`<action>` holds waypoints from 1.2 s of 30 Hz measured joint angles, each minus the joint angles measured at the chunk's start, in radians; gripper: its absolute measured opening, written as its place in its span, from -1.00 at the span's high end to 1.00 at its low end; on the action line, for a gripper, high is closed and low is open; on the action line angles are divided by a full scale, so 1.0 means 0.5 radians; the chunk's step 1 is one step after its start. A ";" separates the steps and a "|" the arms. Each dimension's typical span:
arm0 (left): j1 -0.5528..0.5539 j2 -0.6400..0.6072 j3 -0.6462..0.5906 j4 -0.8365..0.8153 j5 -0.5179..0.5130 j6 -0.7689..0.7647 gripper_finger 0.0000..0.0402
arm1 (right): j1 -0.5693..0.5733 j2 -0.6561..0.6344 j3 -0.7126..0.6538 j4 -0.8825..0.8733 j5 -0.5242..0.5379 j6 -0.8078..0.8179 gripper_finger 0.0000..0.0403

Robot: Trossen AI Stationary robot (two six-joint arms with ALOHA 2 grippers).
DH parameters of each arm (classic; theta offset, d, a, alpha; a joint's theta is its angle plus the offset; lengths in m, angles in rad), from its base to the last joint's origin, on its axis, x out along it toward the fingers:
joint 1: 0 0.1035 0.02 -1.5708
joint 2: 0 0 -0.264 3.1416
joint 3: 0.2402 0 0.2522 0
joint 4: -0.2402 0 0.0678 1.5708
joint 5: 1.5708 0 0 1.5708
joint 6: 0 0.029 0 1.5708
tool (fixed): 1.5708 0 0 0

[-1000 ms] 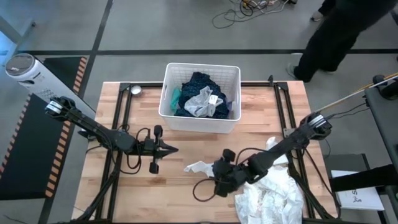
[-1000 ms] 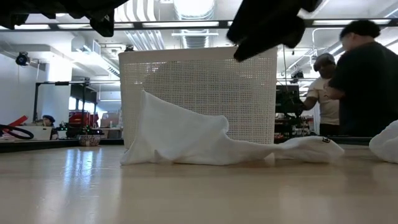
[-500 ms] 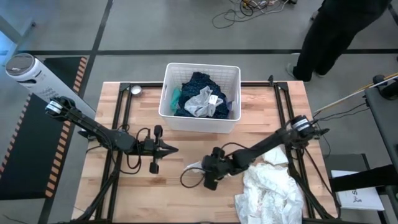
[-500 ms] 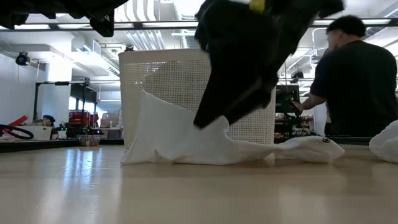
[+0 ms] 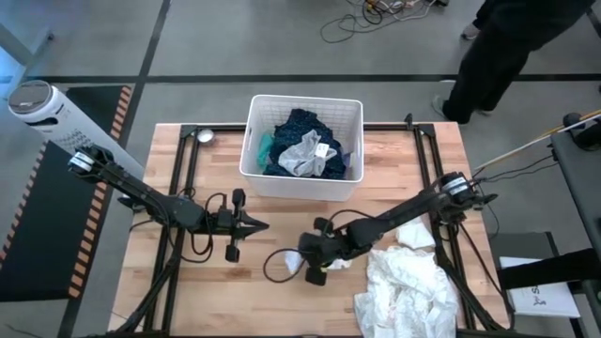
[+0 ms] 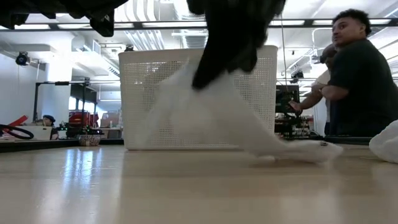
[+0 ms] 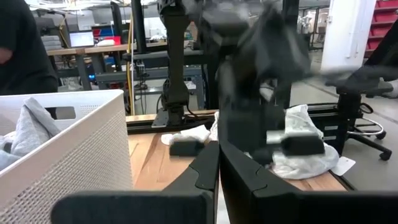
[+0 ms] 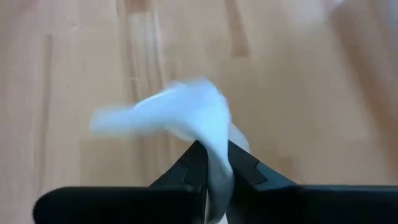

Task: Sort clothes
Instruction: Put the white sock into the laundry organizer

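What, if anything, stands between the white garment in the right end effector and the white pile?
Nothing visible does. The right end effector is shut on the white garment, and only bare table shows toward the white pile.

You have a wooden table (image 5: 188, 282). On it stands the white basket (image 5: 300, 183) at the far middle. A white pile (image 5: 408, 291) lies at the near right corner, and one white cloth (image 5: 293, 264) trails on the boards beside it.

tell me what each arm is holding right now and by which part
The right end effector is shut on the small white garment, pinching a fold at one end. The left end effector holds nothing.
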 joint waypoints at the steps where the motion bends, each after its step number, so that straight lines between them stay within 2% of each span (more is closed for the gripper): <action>1: -0.001 0.000 0.000 0.000 0.001 0.000 1.00 | 0.010 -0.017 0.058 -0.092 0.054 -0.041 0.95; 10: 0.000 -0.001 0.000 0.004 0.001 0.000 1.00 | 0.017 -0.116 0.717 -0.659 0.472 -0.417 0.99; 15: -0.001 -0.001 0.000 0.002 0.001 0.000 1.00 | -0.064 -0.119 1.136 -0.777 0.697 -0.721 1.00; 22: 0.000 -0.001 0.000 0.003 0.001 0.000 1.00 | -0.338 -0.119 1.537 -0.783 0.748 -1.051 1.00; 28: 0.000 -0.001 0.000 0.002 0.001 0.000 1.00 | -0.621 -0.118 1.592 -0.823 0.725 -1.208 1.00; 31: 0.000 -0.001 0.000 0.002 0.001 0.000 1.00 | -0.740 -0.104 1.560 -0.935 0.571 -1.164 1.00; 33: -0.001 -0.001 0.000 0.000 0.002 0.000 1.00 | -0.803 -0.095 1.498 -1.042 0.483 -1.133 1.00; 36: -0.001 -0.001 0.000 -0.003 0.002 -0.001 1.00 | -0.885 -0.089 1.286 -1.113 0.462 -1.111 1.00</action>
